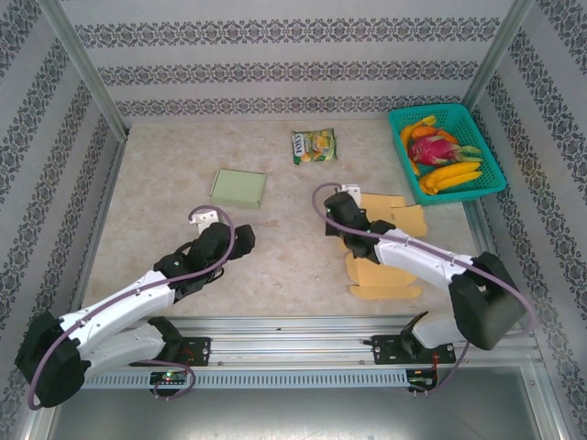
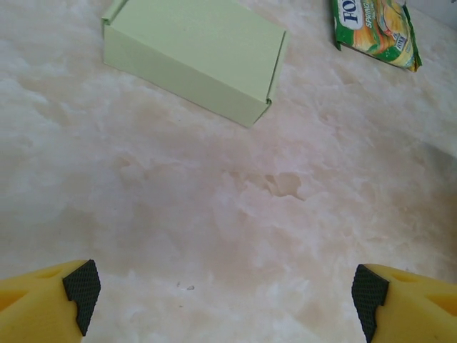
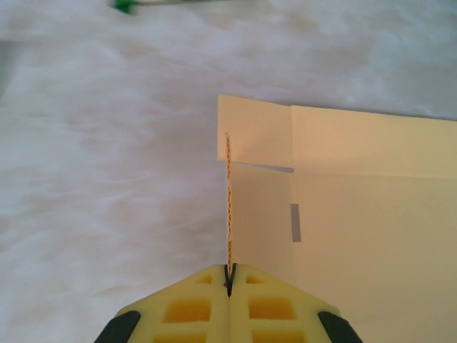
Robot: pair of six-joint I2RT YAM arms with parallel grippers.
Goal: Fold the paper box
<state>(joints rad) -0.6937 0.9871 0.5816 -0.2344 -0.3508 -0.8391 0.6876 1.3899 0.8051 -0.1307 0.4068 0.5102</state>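
The paper box (image 1: 385, 273) is an unfolded tan cardboard sheet lying flat on the right half of the table. My right gripper (image 1: 336, 214) is at its far left corner, shut on a side flap. In the right wrist view that flap (image 3: 228, 193) stands on edge, pinched between the yellow fingers of the right gripper (image 3: 229, 271), with the rest of the sheet (image 3: 357, 221) flat to the right. My left gripper (image 1: 240, 240) hovers open over bare table, nothing between its fingertips (image 2: 80, 289), and the left gripper (image 2: 225, 296) faces a folded green box (image 2: 193, 57).
The green box (image 1: 238, 187) sits at centre left. A snack packet (image 1: 315, 146) lies further back, also the snack packet (image 2: 375, 28) in the left wrist view. A teal basket (image 1: 431, 111) of fruit stands at the back right. Patterned walls enclose the table.
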